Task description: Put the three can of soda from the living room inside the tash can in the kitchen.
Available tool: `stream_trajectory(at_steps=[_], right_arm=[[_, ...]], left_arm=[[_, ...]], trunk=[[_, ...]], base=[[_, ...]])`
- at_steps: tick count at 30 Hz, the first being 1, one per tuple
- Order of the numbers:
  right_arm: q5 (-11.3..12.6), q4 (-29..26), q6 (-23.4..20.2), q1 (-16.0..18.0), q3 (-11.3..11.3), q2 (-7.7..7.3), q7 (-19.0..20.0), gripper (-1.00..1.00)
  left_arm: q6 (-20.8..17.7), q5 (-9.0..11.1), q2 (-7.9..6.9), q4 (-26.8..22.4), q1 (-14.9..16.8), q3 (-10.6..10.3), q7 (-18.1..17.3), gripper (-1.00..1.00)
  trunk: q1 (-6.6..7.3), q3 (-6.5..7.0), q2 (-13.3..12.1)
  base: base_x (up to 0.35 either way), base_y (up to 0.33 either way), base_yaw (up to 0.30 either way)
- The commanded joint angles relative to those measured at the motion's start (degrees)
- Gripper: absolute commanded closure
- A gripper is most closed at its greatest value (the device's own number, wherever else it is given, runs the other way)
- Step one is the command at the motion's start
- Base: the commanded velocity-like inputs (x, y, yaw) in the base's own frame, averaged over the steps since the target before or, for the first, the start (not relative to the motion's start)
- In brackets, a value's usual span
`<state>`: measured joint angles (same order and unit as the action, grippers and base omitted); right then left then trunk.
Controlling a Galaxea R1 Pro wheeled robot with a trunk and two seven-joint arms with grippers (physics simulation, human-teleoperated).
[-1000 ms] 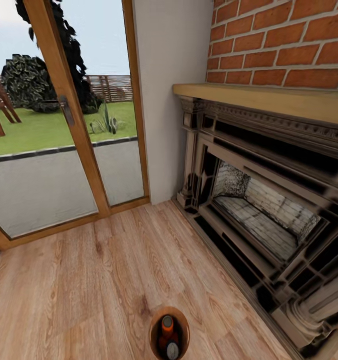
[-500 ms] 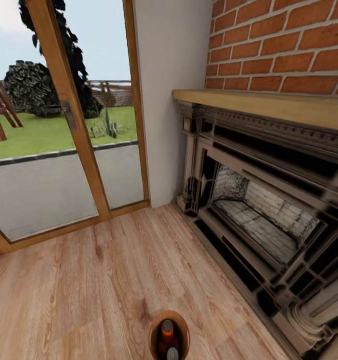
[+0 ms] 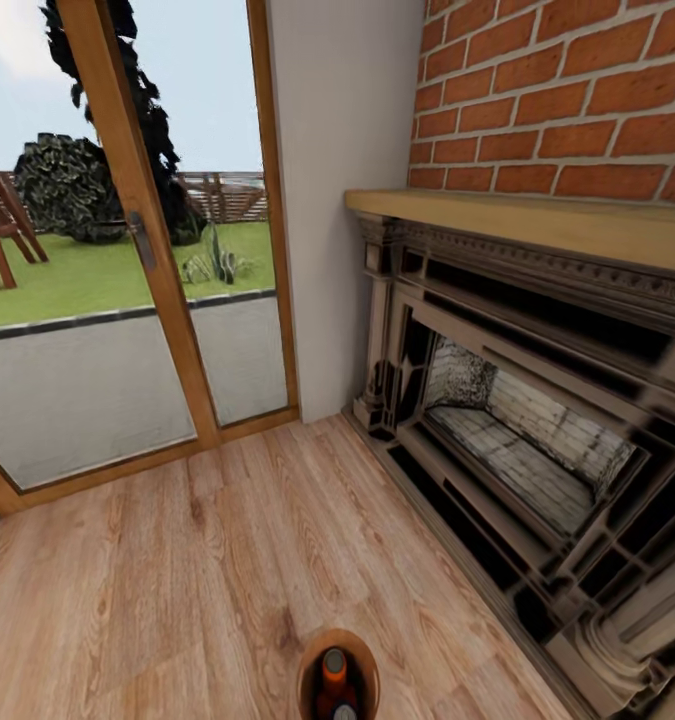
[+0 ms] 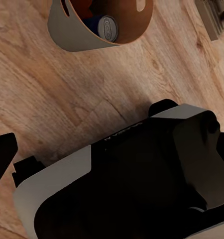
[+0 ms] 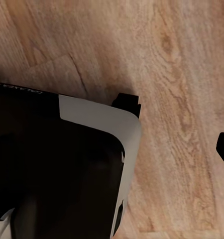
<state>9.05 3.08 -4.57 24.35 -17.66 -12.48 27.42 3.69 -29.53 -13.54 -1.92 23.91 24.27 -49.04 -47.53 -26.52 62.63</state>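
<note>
Floor: the light wood plank floor (image 3: 177, 590) runs from the glass door to the hearth, and a wide bare stretch of it lies in front of me.
Fireplace: the red brick chimney (image 3: 557, 95) with a pale wooden mantel (image 3: 537, 215) and a dark carved fire surround (image 3: 517, 420) takes my right side; its base edge goes diagonally along the floor, close to the bin.
Door: the wood-framed glass door (image 3: 127, 230) closes the far left side; behind it I see grass and a dark bush.
Wall: a plain white wall strip (image 3: 337, 200) stands between the door and the chimney.
My body: the black and white robot base (image 4: 142, 184) is low over the planks, and both wrist cameras look down on it.
Bin: the round brown copper-toned trash can (image 3: 338, 672) stands on the floor at the lower edge of the head view, just before my base.
Cans: an orange soda can (image 3: 333, 668) with a grey top is inside the bin; a blue soda can (image 4: 104, 27) lies inside it too.
Left gripper: I cannot tell how my jaws stand.
Right gripper: I cannot tell this either.
</note>
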Motion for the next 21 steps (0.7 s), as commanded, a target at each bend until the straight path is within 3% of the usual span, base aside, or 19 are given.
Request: stream_trajectory(at_steps=[1, 21], right_arm=[[0.0, 0.0, 0.0, 0.0, 0.0, 0.0, 0.0, -1.0], [-0.1, 0.0, 0.2, -0.3, 0.0, 0.07, -0.1, -1.0]], left_arm=[[0.0, 0.0, 0.0, 0.0, 0.0, 0.0, 0.0, -1.0], [0.1, 0.0, -0.03, 0.0, -0.9, 0.0, 0.0, -1.0]], trunk=[[0.0, 0.1, 0.0], [0.0, 1.01, 0.0]], base=[[0.0, 0.0, 0.0], [0.0, 0.0, 0.0]])
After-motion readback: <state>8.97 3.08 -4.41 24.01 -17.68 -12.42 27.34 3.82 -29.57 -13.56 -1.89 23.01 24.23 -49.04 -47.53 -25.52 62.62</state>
